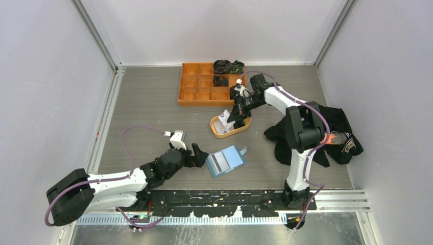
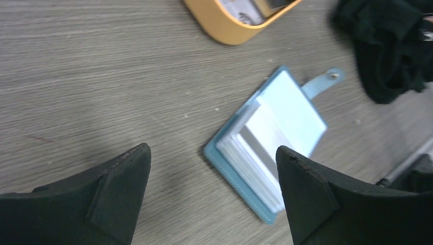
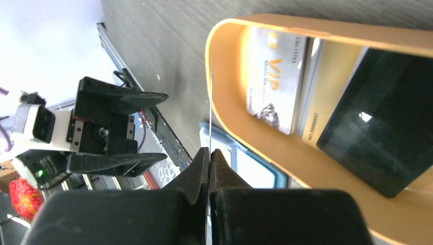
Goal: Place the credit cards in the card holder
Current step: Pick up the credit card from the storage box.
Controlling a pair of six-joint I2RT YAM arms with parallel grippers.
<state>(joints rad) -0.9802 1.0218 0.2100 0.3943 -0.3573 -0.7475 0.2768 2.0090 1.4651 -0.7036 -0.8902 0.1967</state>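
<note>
Two cards lie flat in the tan dish [image 3: 224, 102]: a silver VIP card [image 3: 275, 81] and a black card [image 3: 378, 138]. There's a pale strip between them, and I can't tell if it's a third card. The dish sits mid-frame in the top view, just below the orange tray [image 1: 196, 94].

Right gripper [image 3: 209, 153]: jaws pinched together on one card [image 3: 210, 102]. Its wrist cam shows the card edge-on, a thin white line standing up from the fingertips beside the dish rim. My read is that gripping one end keeps the free end clear to feed into a slot.

Card holder [image 2: 275, 138] lies open on the table [image 2: 102, 76], lower centre of the top view. It's apart from the dish, sleeves facing up, snap tab pointing to the upper right. I can't tell whether any sleeve is loaded yet.

Left gripper [image 2: 212, 153]: jaws wide apart, nothing between them, sitting low just left of the holder. I take that as staging to pin the holder down during insertion.

Orange tray has dark items in its upper-right compartments that I can't identify. A black cloth [image 1: 327, 138] is heaped on the right of the frame and isn't involved.
</note>
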